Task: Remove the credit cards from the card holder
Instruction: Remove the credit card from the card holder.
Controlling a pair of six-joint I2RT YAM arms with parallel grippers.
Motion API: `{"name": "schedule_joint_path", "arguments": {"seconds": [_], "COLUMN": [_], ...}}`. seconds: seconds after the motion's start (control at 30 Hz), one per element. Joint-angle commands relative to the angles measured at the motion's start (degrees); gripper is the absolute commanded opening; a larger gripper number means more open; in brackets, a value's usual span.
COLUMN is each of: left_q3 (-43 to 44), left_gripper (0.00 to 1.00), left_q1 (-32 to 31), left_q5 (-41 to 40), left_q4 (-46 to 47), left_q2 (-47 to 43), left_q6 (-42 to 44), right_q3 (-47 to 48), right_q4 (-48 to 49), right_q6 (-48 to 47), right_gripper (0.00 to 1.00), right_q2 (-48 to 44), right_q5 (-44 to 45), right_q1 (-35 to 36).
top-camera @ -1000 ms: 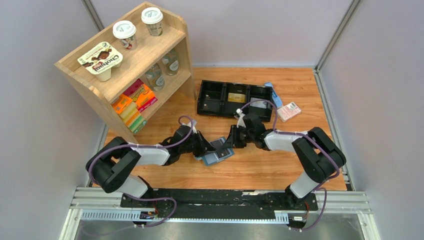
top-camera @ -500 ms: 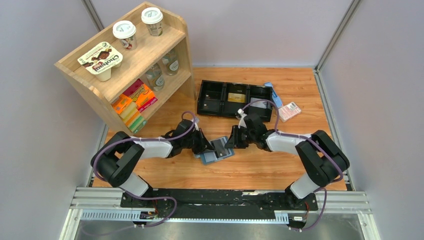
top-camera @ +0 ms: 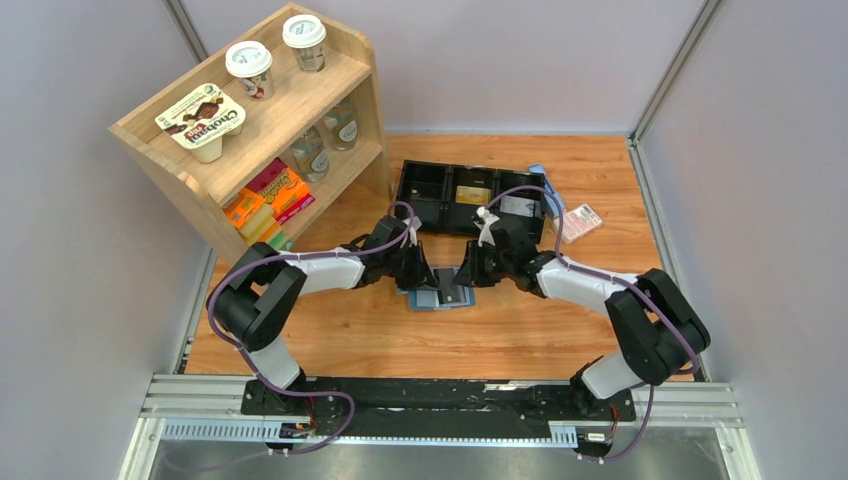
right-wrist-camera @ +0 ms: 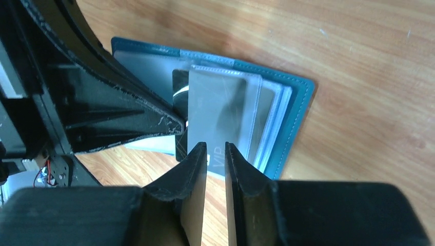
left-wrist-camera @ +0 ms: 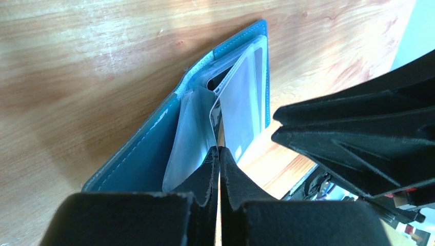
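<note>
The teal card holder (top-camera: pixel 437 297) lies open on the wooden table between both grippers. In the left wrist view, the holder (left-wrist-camera: pixel 138 164) shows clear plastic sleeves fanned up. My left gripper (left-wrist-camera: pixel 219 151) is shut, its tips pressed against the sleeves at the fold. In the right wrist view, the holder (right-wrist-camera: pixel 300 102) has a frosted plastic sleeve with a black card (right-wrist-camera: pixel 220 102) sticking out of its left side. My right gripper (right-wrist-camera: pixel 215 149) hovers over that sleeve's edge, its jaws a narrow gap apart with nothing between them.
A long black three-compartment tray (top-camera: pixel 432 215) stands just behind the grippers, with a gold card (top-camera: pixel 470 193) and a whitish card (top-camera: pixel 517 206) in it. A pink-white packet (top-camera: pixel 578 222) lies at its right. A wooden shelf (top-camera: pixel 260 130) with food items stands at the back left.
Both grippers and the card holder have moved away from the arm bases toward the tray. The holder has turned from slanted to nearly square with the table.
</note>
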Motion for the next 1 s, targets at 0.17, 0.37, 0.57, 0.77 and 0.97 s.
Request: {"name": "schedule_joint_path", "arguments": {"seconds": [0.17,0.37,0.57,0.77,0.97], "left_q3": [0.1,-1.6,-5.3,-7.1,-9.8], "left_gripper": [0.0,0.0,0.02,0.16,0.27], "left_q1": [0.3,0.6,1.5,1.5,1.5], "left_q5": [-1.0,-2.5,-3.9,-1.9,-1.5], "left_q4": [-3.6,-3.6,-0.7,5.1,10.3], "left_q2": [0.3,-1.0,-3.1,-1.5,-0.4], "left_q6": [0.1,-2.9,-6.2,-9.7,-13.8], "right_q3": [1.6,-1.5,-3.7,-4.1,-4.0], "right_q4": [7.6,9.0,9.2,9.8,9.8], "right_q6": [0.2,1.3,0.9,0.9,0.9], "right_gripper": [0.18,0.15,0.14,0.14,0.14], "right_q2": [8.2,9.7,9.7,10.1,10.4], "right_q5": [-2.5,-2.5,-3.0,-3.6,-3.7], "right_q1": [-2.2,-3.5,-3.9,-3.9,-3.9]}}
